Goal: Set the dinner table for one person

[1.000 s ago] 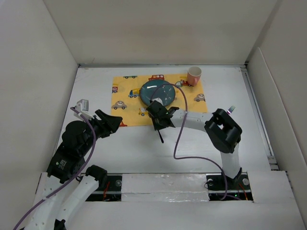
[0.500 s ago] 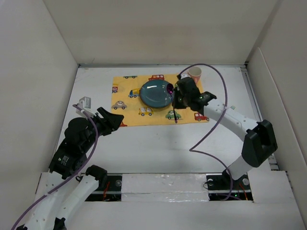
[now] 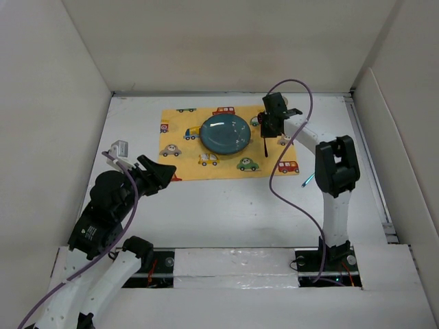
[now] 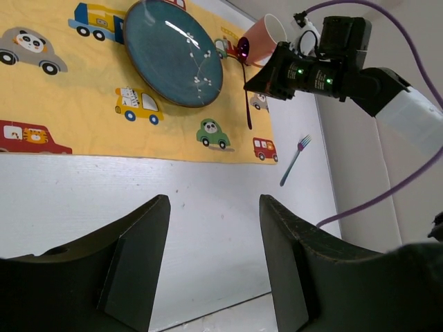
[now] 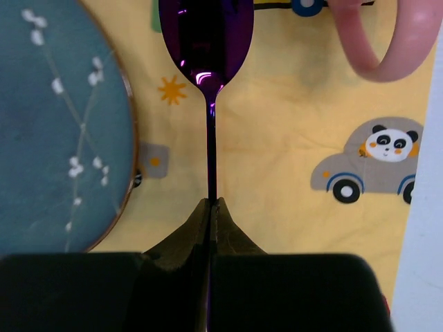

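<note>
A: Step in hand? Looks like spoon placement. The right claw (image 5: 210,207) is pinched shut on the handle of the purple spoon (image 5: 208,62), with the bowl sticking out past the tips.

B: Agreed. Where is it?

A: Over the yellow mat (image 3: 185,147), in the strip between the blue plate (image 3: 225,133) and the pink cup (image 4: 259,41). The plate is to the claw's left in the wrist view and the cup handle is up at the right corner.

B: Is the spoon touching the mat?

A: Cannot tell from these views.

B: And the dinner table (image 3: 226,205)?

A: Under everything. The claw is above its far half with the mat in between, and bare white table starts just right of the mat edge, close to the claw.

B: How should it go well?

A: My call: come down slowly until the spoon lies flat, with the handle running alongside the plate edge. Stay off the plate rim and do not nudge the cup, because the gap is narrow. Then spread the jaws and lift straight up so the spoon does not drag.

B: Left claw (image 4: 214,204)?

A: Jaws apart, holding nothing, over bare table near the mat's near-left corner and well apart from the spoon. The fork (image 4: 294,160) lies on the table right of the mat and is likely next.
</note>
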### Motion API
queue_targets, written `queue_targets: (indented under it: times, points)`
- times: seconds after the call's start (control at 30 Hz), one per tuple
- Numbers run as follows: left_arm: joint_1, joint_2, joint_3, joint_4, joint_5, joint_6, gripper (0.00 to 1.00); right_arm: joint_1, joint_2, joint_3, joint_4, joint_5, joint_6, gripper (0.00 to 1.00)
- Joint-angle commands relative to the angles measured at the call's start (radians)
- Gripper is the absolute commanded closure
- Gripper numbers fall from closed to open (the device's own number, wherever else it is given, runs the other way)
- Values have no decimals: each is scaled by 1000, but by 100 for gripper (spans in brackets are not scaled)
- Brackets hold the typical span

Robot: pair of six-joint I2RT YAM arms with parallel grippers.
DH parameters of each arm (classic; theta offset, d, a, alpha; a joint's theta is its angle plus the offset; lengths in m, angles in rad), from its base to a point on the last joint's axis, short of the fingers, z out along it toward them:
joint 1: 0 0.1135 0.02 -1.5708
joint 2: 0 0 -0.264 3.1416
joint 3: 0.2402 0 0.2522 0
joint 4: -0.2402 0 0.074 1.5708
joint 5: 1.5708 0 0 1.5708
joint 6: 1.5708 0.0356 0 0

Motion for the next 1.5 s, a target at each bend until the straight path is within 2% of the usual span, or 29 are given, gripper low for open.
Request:
queue_targets:
  times: [0.0,0.3,0.33,0.37,0.47,0.57,0.67,0.73,0.8,0.83,0.87,0.9,0.93,0.97,1.0,1.1,1.17,1.2,1.23,1.27,1.3,1.33,1.4,1.43,1.47]
  points:
    - [3,-11,3,10,-10,-10,49,-16,34,92,-28,1,-37,100]
    - [3,9,-1,32,4,-16,49,-16,122,125,-58,-23,-27,99]
    - [3,9,-3,35,6,-14,49,-16,122,123,-59,-21,-26,96]
    - [3,10,-1,37,7,-14,49,-16,120,122,-59,-19,-26,87]
    - [3,12,-4,41,12,-5,49,-16,105,125,-70,0,-20,71]
    - [3,18,-1,44,21,22,49,-16,56,126,-81,-12,-11,63]
    - [3,35,19,35,21,56,50,-7,-31,137,-102,-55,-12,60]
    - [3,55,23,61,45,75,57,4,-85,140,-134,-58,-11,57]
    - [3,110,31,92,70,98,68,14,-198,107,-145,-50,-1,60]
    - [3,131,32,108,116,107,71,14,-243,83,-141,-44,24,68]
    - [3,157,32,125,140,111,74,14,-354,53,-134,-21,41,86]
    - [3,208,28,174,168,118,83,14,-416,-22,-113,-6,86,95]
    - [3,227,23,208,223,119,87,14,-477,-61,-105,16,113,100]
    - [3,248,10,237,246,119,89,14,-540,-97,-104,45,136,100]
    - [3,285,0,306,262,113,97,2,-661,-131,-102,53,179,100]
    - [3,361,-23,426,303,107,100,-25,-882,-265,-128,114,235,100]
    - [3,415,12,445,328,115,100,-80,-942,-326,-183,225,295,100]
    - [3,472,52,458,360,124,100,-160,-976,-392,-200,226,299,95]
    - [3,472,52,458,360,124,100,-161,-976,-426,-200,226,299,95]
    - [-7,484,63,469,374,122,100,-236,-966,-453,-197,185,295,90]
    - [-54,503,75,466,322,128,100,-262,-928,-476,-184,182,290,85]
    - [-102,514,122,440,266,169,100,-283,-902,-501,-162,183,289,72]
    - [-241,596,179,355,125,216,100,-352,-834,-529,-141,157,296,65]
    - [-409,636,253,312,-68,230,100,-369,-762,-523,-127,152,298,58]
    - [-496,673,281,281,-158,234,100,-383,-730,-514,-110,148,293,56]
